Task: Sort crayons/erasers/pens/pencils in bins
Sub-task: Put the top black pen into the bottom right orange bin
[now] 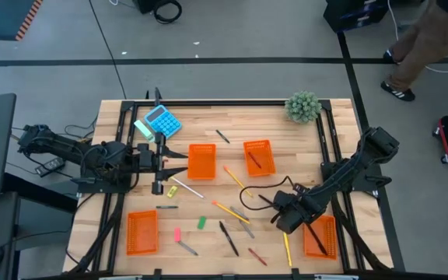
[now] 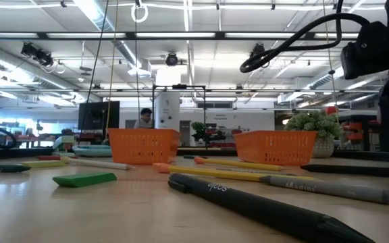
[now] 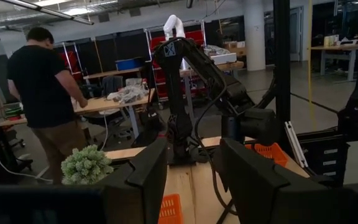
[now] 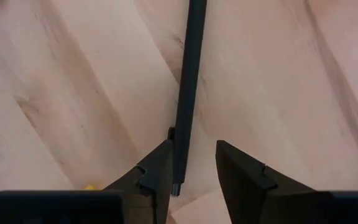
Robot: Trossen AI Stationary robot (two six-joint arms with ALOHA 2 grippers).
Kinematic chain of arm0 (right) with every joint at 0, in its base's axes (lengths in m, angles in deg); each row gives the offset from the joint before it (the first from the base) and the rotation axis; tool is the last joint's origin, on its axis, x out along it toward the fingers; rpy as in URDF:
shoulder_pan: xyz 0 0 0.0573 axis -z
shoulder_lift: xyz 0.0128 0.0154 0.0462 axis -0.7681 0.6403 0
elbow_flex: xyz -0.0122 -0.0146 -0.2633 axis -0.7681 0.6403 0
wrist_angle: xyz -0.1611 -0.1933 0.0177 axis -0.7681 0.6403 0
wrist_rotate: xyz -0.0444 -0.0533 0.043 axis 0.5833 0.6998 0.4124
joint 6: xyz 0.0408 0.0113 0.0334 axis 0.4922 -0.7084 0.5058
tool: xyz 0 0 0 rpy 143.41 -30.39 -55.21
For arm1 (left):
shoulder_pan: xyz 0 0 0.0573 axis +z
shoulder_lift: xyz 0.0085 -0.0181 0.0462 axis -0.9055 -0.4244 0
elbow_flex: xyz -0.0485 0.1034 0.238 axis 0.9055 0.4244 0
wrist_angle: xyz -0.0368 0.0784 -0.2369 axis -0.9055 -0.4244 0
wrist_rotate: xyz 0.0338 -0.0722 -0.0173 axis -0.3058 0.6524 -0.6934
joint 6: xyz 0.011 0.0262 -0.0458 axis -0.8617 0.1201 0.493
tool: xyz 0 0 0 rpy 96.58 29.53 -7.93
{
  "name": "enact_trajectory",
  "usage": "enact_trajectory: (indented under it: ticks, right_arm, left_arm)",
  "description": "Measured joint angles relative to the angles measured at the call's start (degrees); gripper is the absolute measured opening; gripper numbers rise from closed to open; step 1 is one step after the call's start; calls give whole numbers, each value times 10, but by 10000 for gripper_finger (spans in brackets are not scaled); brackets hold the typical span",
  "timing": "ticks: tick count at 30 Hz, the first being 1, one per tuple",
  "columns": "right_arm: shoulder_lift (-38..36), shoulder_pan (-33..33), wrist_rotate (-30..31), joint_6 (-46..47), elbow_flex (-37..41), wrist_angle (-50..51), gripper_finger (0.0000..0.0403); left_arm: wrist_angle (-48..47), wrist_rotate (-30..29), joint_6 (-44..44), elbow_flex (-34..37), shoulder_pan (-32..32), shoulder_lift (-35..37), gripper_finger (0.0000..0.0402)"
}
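My right gripper (image 1: 281, 218) (image 4: 192, 146) points down at the table's near right part, open. A black pen (image 4: 187, 93) lies flat on the wood, and its end lies between the fingers, close beside one of them. My left gripper (image 1: 159, 158) (image 3: 194, 180) hangs open and level above the table's left side, with nothing between its fingers. Four orange bins (image 1: 201, 161) (image 1: 259, 156) (image 1: 141, 232) (image 1: 321, 236) stand on the table. Yellow pencils (image 1: 236, 179) (image 1: 232, 210), black pens (image 1: 229, 237), and a green (image 1: 201, 222) and a pink eraser (image 1: 177, 232) lie loose. My right gripper comes at the black pen from above, with the fingers on either side of its end (image 4: 178, 180). One finger (image 4: 157, 168) stands right beside the pen's side. Whether it touches the pen I cannot tell. The pen lies flat on the table.
A blue calculator (image 1: 162, 120) lies at the far left and a small green plant (image 1: 302, 106) stands at the far right. A black cable (image 1: 255, 190) loops over the table by my right arm. In the room beyond the table, a person (image 3: 42, 93) stands at a workbench.
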Motion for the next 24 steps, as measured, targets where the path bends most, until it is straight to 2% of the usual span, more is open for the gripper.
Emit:
enact_trajectory:
  ticks: [5,13,19,24]
  right_arm:
    - [0,0,2,0,1,-3,128]
    - [-2,-1,-4,13,63,-90,128]
    - [-2,-4,-2,14,70,-90,127]
    - [-1,-4,4,4,71,-88,108]
  left_arm:
    - [0,0,0,0,0,0,162]
    - [0,0,0,0,0,0,162]
    - [0,0,0,0,0,0,162]
    - [0,0,0,0,0,0,162]
